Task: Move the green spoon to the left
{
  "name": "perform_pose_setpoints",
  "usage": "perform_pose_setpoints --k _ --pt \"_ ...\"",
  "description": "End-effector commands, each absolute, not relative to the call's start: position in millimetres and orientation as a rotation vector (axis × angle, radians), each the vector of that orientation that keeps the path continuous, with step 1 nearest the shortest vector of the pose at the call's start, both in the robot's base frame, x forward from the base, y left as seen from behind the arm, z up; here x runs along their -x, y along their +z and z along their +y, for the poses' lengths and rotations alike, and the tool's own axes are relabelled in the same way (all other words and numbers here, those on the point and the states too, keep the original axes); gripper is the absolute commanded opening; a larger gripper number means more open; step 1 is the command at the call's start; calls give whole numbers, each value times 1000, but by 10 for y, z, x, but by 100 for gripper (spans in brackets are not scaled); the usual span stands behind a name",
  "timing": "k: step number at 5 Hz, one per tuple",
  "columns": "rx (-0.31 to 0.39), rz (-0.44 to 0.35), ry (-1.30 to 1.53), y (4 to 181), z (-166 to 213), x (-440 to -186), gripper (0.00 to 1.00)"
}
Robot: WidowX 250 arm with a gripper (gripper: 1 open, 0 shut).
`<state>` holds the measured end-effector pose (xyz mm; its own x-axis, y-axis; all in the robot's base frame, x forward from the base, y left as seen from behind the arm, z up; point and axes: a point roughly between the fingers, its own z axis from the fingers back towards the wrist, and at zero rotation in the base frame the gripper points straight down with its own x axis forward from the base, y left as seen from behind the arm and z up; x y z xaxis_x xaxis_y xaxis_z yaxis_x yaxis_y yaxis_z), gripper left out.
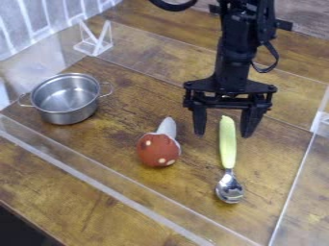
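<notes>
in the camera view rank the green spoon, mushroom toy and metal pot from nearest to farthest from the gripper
Measured from the gripper, which stands open:
1. green spoon, its handle top right between the fingertips, bowl pointing toward the camera.
2. mushroom toy, lower left of the gripper on the table.
3. metal pot, far off at the left side.

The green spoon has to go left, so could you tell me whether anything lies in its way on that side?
Yes. The red-and-white mushroom toy lies just left of the green spoon, and the small metal pot sits farther left.
</notes>
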<state>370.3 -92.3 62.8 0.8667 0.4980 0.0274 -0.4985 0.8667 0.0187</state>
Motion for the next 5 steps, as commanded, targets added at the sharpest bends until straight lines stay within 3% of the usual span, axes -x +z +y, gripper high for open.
perform_pose_setpoints --k 1,2,4,5 --pt "-1 -99 518 855 -962 -3906 100" --pt "-6 -106 513 865 -989 -3985 100" --pt "-5 -107 411 589 -1111 -4022 100" --pt "-2 -110 440 564 -957 -4037 100"
